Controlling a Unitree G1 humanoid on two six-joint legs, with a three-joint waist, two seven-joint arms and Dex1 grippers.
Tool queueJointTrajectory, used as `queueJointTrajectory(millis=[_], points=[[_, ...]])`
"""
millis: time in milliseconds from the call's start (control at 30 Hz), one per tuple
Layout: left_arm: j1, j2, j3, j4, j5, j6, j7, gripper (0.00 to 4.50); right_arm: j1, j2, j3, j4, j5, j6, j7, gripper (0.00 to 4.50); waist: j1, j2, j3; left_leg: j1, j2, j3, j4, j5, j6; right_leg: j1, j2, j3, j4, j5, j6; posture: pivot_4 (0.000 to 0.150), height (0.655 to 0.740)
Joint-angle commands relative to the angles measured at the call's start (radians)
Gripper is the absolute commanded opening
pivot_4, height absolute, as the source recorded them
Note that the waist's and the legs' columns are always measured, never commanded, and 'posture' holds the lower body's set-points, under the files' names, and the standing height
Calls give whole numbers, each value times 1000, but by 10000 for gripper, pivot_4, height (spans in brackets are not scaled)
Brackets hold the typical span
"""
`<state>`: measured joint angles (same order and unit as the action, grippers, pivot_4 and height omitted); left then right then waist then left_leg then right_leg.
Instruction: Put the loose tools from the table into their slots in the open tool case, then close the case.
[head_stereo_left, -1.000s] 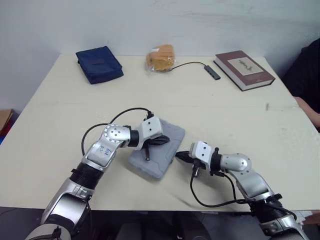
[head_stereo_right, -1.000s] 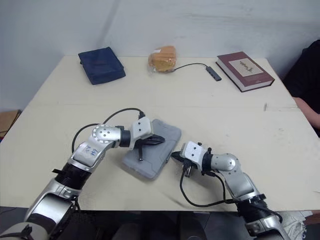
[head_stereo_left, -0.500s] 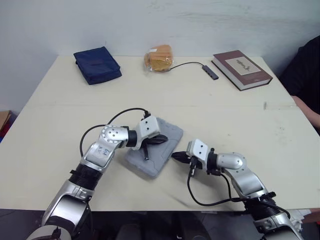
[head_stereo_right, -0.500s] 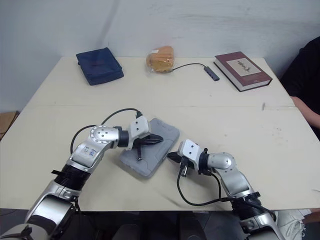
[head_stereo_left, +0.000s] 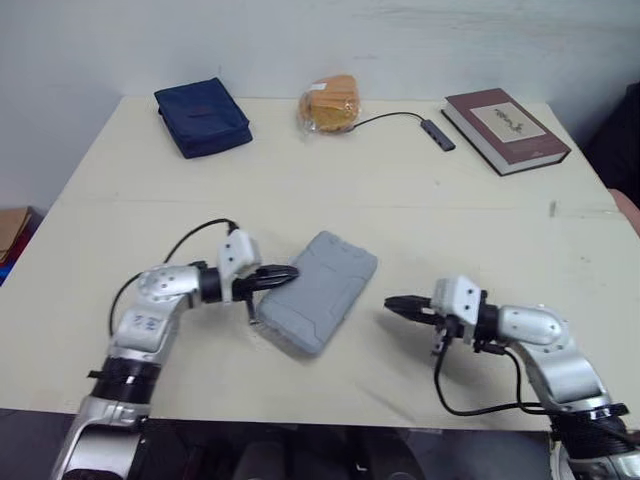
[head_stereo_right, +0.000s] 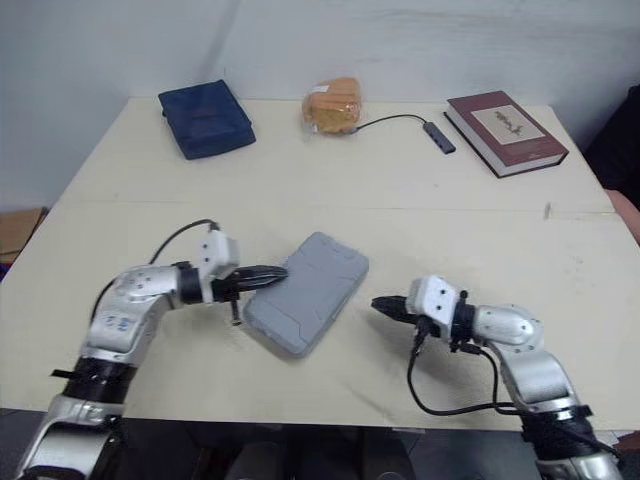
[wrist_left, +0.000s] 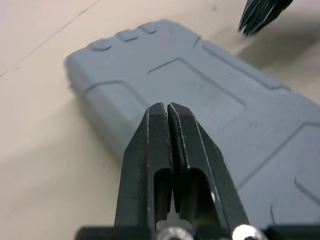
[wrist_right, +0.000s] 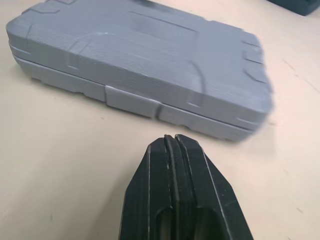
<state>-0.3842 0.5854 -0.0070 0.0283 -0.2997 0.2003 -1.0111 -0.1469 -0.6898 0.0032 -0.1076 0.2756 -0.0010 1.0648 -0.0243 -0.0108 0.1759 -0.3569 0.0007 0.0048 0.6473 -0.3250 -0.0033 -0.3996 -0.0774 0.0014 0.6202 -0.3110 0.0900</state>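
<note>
The grey tool case (head_stereo_left: 318, 290) lies closed and flat on the table, set at an angle near the front middle. My left gripper (head_stereo_left: 290, 271) is shut and empty, its tips at the case's left edge, pointing across the lid (wrist_left: 200, 85). My right gripper (head_stereo_left: 390, 304) is also shut and empty. It points at the case's right side from a short gap away. In the right wrist view the case's front wall and latch (wrist_right: 132, 100) lie just beyond its tips (wrist_right: 172, 140). I see no loose tools on the table.
Along the far edge sit a navy pouch (head_stereo_left: 201, 116), a bagged bread roll (head_stereo_left: 330, 103), a small hub on a cable (head_stereo_left: 438, 132) and a dark red book (head_stereo_left: 507, 116). A person's dark clothing (head_stereo_left: 620, 130) shows at the right edge.
My left gripper has come off the case lid and drawn back to its left edge. My right gripper has backed off to the right. The camera view has also shifted.
</note>
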Motion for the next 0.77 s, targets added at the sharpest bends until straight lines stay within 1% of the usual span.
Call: queueJointTrajectory(millis=[33, 67, 167, 233, 267, 333, 433, 500, 667, 767], points=[[85, 79, 141, -76, -66, 29, 6, 5609, 43, -72, -123, -6, 55, -43, 40, 14113, -1, 0, 1, 0, 0, 0, -1, 0, 1, 0, 0, 0, -1, 0, 0, 1500, 7400], [119, 104, 178, -82, -66, 26, 15, 8026, 44, -94, -149, 19, 46, -71, 43, 17921, -4, 1, 3, 0, 0, 0, -1, -1, 1, 0, 0, 0, -1, 0, 0, 1500, 7400], [209, 159, 311, -58, -34, -43, 79, 22178, 20, -151, -229, 98, 43, -101, 35, 34157, -4, 1, 5, 0, 0, 1, 0, -1, 2, 0, 0, 1, -2, 0, 0, 1500, 7400], [252, 178, 374, -44, -29, -43, 120, 31286, 10, -173, -254, 130, 35, -116, 27, 44281, -2, 1, 5, 0, 0, 1, 0, -1, 2, 0, -1, 1, -2, 0, 0, 1500, 7400], [275, 182, 398, -45, -25, -38, 143, 35752, 10, -184, -264, 145, 30, -125, 28, 45000, -2, 1, 6, 0, 0, 1, 0, -1, 2, 0, -1, 0, -1, 0, 0, 1500, 7400], [339, 191, 437, -45, -10, -56, 163, 44492, -1, -210, -280, 189, 17, -153, 36, 45000, -2, 1, 6, 0, 0, 0, -1, -1, 2, 0, -1, 0, -1, 0, 0, 1500, 7400], [429, 191, 468, -64, -14, -95, 143, 44492, -28, -244, -292, 269, 0, -203, 43, 45000, -3, 1, 6, 0, 0, 1, -2, -1, 3, 0, -2, 1, -3, 0, 0, 1500, 7400], [460, 194, 475, -74, -8, -91, 160, 44492, -48, -256, -292, 314, -2, -230, 50, 45000, -2, 1, 6, 0, 0, 1, -2, -2, 3, 0, -2, 1, -4, 0, 0, 1500, 7400], [477, 187, 478, -100, -1, -107, 204, 44492, -90, -268, -269, 391, -13, -283, 76, 45000, -2, 2, 6, 0, 0, 1, -2, -2, 3, 1, -2, 0, -4, 0, 0, 1500, 7400], [462, 175, 472, -118, -14, -117, 223, 44492, -120, -247, -238, 410, -23, -295, 78, 45000, -3, 2, 6, 0, 0, 1, -2, -2, 3, 1, -2, 0, -4, 0, 0, 1500, 7400]])
